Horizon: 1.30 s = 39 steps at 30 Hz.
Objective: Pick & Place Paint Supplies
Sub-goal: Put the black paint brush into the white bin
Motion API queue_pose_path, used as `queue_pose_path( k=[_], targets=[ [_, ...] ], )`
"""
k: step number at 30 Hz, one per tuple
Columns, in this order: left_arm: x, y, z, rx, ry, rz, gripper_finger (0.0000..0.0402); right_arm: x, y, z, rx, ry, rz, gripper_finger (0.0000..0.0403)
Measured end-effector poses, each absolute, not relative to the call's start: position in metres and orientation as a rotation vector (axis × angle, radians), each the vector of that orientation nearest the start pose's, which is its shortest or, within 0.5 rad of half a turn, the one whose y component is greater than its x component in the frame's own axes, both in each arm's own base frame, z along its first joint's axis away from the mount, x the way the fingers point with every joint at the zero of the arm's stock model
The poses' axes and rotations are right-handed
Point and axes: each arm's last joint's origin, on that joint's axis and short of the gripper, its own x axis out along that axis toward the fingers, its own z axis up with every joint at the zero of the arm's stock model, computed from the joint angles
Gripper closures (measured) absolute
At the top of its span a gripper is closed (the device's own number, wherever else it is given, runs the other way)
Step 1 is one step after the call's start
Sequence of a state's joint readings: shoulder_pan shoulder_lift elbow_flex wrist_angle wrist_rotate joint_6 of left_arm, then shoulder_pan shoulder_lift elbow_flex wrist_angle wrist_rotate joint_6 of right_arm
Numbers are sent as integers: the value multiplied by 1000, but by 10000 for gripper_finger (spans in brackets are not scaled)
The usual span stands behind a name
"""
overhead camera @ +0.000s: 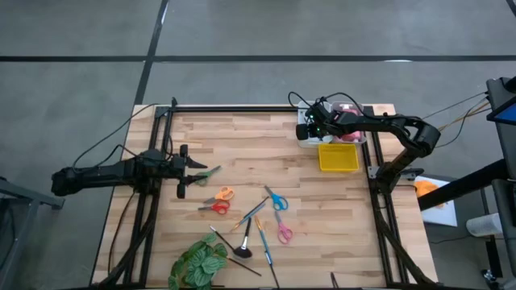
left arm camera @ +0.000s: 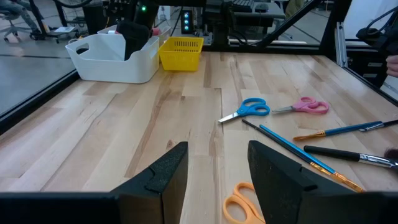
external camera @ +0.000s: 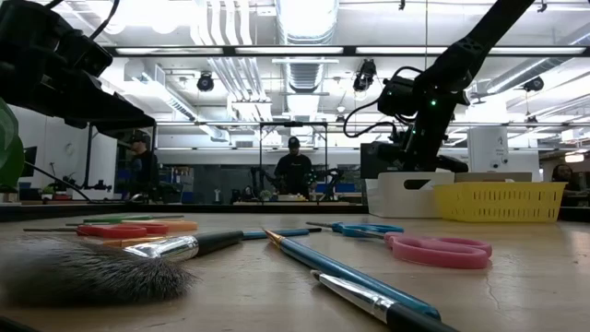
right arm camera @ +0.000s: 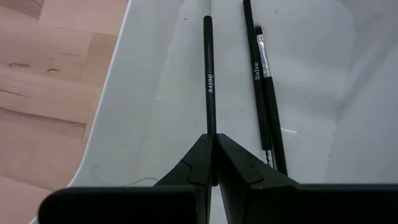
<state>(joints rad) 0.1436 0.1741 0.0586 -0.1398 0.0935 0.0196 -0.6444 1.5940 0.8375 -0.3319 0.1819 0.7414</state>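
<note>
My right gripper (overhead camera: 310, 125) reaches into the white bin (overhead camera: 308, 138) at the table's far right, shut on a thin black brush (right arm camera: 209, 74). Two more black brushes (right arm camera: 261, 81) lie on the bin's floor beside it. Something pink (overhead camera: 348, 108) shows in a separate clear bin, right of the white bin. My left gripper (left arm camera: 217, 168) waits open at the table's left, touching nothing. Flat on the wood lie green scissors (overhead camera: 206, 171), orange scissors (overhead camera: 225, 193), red scissors (overhead camera: 216, 207), blue scissors (overhead camera: 276, 200), pink scissors (overhead camera: 284, 234) and several brushes (overhead camera: 251, 216). My right gripper pinches the black brush's handle (right arm camera: 211, 127) between its two fingertips. The fingers slant down into the bin from the table's right side. The brush runs on from the fingertips along the bin's floor. I cannot tell whether its far end rests on the floor.
A yellow basket (overhead camera: 339, 158) stands just in front of the white bin. A green leafy plant (overhead camera: 200, 264) lies at the near edge, with a wide soft brush (overhead camera: 241, 251) beside it. Black frame rails (overhead camera: 242, 108) run along the table's far, left and right edges.
</note>
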Motion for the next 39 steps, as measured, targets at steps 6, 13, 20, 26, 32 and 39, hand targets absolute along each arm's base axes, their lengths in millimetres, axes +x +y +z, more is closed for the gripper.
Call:
queue_pose_path(
  k=[6, 13, 20, 26, 32, 39],
  targets=[
    [103, 12, 156, -11, 254, 48, 232, 229, -178, 158, 882, 772, -1125, 390],
    [103, 12, 156, -11, 254, 47, 232, 229, -178, 158, 870, 782, -1118, 390],
    [103, 12, 156, -11, 254, 47, 232, 229, -178, 158, 857, 790, -1106, 390],
    [103, 12, 156, -11, 254, 48, 232, 229, -178, 158, 860, 788, -1107, 366],
    [103, 12, 156, -11, 254, 48, 232, 228, -178, 158, 876, 784, -1117, 302],
    [103, 12, 156, -11, 254, 47, 232, 229, -178, 158, 879, 783, -1116, 282]
  ],
)
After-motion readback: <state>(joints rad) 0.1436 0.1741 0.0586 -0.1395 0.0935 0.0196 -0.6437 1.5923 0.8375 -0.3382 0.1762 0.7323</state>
